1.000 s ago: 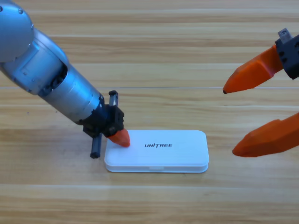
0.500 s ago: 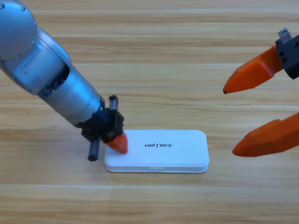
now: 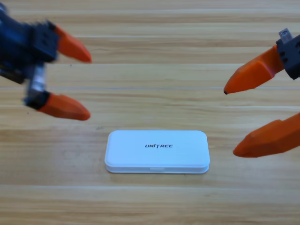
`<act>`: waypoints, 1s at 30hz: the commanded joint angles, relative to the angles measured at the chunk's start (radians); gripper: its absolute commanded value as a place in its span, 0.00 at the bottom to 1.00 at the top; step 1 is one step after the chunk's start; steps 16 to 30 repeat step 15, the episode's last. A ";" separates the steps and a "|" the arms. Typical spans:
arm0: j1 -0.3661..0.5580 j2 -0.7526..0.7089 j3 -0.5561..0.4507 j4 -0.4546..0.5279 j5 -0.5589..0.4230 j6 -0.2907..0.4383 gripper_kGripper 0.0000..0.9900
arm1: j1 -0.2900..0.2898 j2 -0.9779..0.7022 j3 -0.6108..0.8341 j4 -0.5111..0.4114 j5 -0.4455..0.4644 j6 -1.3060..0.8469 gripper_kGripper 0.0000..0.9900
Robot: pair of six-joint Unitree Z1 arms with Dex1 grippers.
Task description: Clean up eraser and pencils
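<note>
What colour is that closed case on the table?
White case, dark lettering on its lid; the high view shows it.

You can read one word only: "UNITREE", printed in dark capitals on the lid of the white case (image 3: 157,151), near the lid's middle. No other lettering or numbers are legible.

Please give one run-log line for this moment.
white case: shut, on table | left gripper: open, upper left | right gripper: open, right edge

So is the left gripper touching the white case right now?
Apart. The high view shows the left gripper up left, with bare table between it and the white case.
</note>
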 commanded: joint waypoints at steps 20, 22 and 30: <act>-0.156 -0.033 0.009 -0.027 -0.186 -0.017 1.00 | 0.026 0.033 0.009 -0.005 0.008 0.003 0.98; -0.156 -0.033 0.009 -0.027 -0.186 -0.017 1.00 | 0.026 0.033 0.009 -0.005 0.008 0.003 0.98; -0.156 -0.033 0.009 -0.027 -0.186 -0.017 1.00 | 0.026 0.033 0.009 -0.005 0.008 0.003 0.98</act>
